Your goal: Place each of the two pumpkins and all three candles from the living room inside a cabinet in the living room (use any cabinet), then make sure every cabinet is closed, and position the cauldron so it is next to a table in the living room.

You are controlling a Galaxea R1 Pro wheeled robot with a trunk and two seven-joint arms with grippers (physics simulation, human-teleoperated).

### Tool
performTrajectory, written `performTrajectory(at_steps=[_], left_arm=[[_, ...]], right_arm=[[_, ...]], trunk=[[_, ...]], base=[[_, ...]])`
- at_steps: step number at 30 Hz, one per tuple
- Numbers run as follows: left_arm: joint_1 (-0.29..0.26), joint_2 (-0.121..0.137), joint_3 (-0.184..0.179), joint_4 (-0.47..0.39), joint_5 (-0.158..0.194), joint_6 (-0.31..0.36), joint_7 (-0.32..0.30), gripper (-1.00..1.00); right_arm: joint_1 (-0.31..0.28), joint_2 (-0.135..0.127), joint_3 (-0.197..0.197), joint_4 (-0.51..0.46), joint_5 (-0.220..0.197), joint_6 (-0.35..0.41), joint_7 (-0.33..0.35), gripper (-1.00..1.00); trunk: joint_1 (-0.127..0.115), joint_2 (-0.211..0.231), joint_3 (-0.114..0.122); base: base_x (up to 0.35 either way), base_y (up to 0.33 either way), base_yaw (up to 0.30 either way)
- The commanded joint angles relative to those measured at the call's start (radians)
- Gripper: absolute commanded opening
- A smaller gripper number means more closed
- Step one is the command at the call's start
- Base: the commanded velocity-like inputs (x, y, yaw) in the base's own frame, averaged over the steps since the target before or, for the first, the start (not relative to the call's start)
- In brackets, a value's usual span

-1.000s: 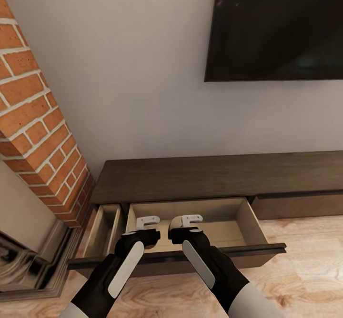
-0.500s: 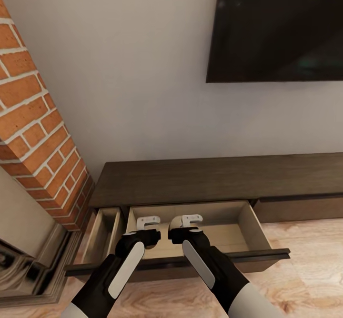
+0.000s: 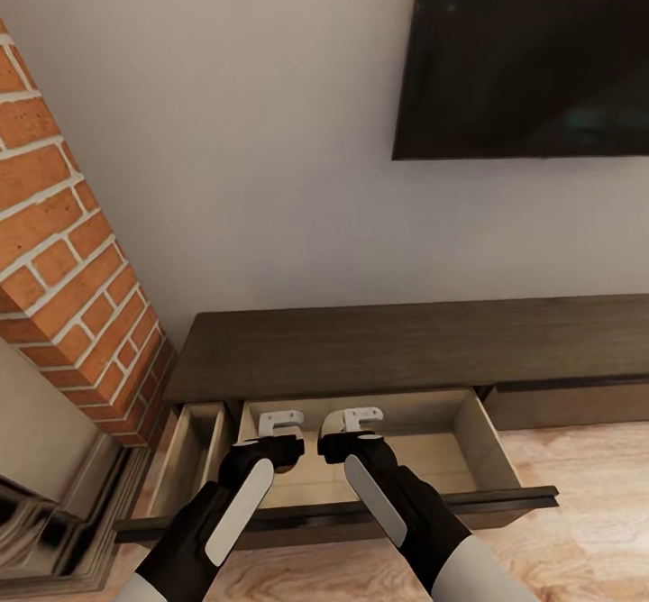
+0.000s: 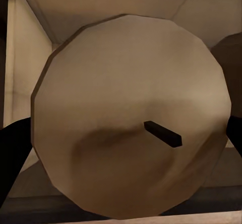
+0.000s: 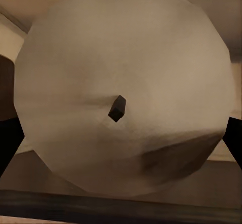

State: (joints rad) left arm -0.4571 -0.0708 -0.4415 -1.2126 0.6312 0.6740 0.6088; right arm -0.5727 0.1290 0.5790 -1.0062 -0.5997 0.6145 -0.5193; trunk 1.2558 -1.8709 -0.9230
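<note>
The view has drifted slightly closer to the cabinet; the arms hold as before. Each gripper — left gripper [image 3: 279, 424], right gripper [image 3: 353, 420] — pinches a candle [image 4: 132, 118] above the cabinet [image 3: 406, 341] drawer at 6 o'clock. Light, rigid, smooth — side grip suits.

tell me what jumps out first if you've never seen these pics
Both wrist views show a pale candle end-on with its dark wick: one in the left gripper, the candle, and one in the right gripper, the other candle. In the head view, both grippers hang over the open drawer of the dark cabinet. A black TV is on the wall above, brick at the left.
</note>
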Motion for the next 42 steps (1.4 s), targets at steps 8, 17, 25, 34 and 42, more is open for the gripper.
performTrajectory(at_steps=[8, 17, 25, 34, 42], left_arm=[[-0.001, 0.0, -0.002, 0.001, 0.008, 0.0, 0.011, -1.0], [-0.001, 0.0, -0.015, 0.009, 0.01, -0.049, 0.011, -1.0], [-0.001, 0.0, -0.044, 0.017, 0.008, -0.063, 0.011, -1.0], [-0.001, 0.0, -0.045, 0.019, 0.008, -0.064, 0.011, -1.0], [-0.001, 0.001, -0.045, 0.019, 0.005, -0.064, 0.011, -1.0]], right_arm=[[-0.001, 0.001, 0.0, 0.027, -0.012, 0.005, -0.011, -1.0], [-0.004, 0.001, -0.001, 0.051, -0.009, 0.005, -0.011, -1.0], [-0.004, 0.001, -0.001, 0.051, -0.009, 0.004, -0.011, -1.0], [-0.004, 0.001, -0.001, 0.051, -0.008, -0.002, -0.011, -1.0], [-0.004, 0.001, 0.001, 0.049, -0.006, -0.002, -0.011, -1.0]], trunk=[[0.0, 0.0, -0.001], [0.034, -0.063, -0.029], [0.065, -0.119, -0.054], [0.1, -0.182, -0.082], [0.13, -0.238, -0.107]], base=[[0.005, 0.0, 0.0], [0.0, 0.0, 0.0], [0.0, 0.0, 0.0], [0.0, 0.0, 0.0], [0.0, 0.0, 0.0]])
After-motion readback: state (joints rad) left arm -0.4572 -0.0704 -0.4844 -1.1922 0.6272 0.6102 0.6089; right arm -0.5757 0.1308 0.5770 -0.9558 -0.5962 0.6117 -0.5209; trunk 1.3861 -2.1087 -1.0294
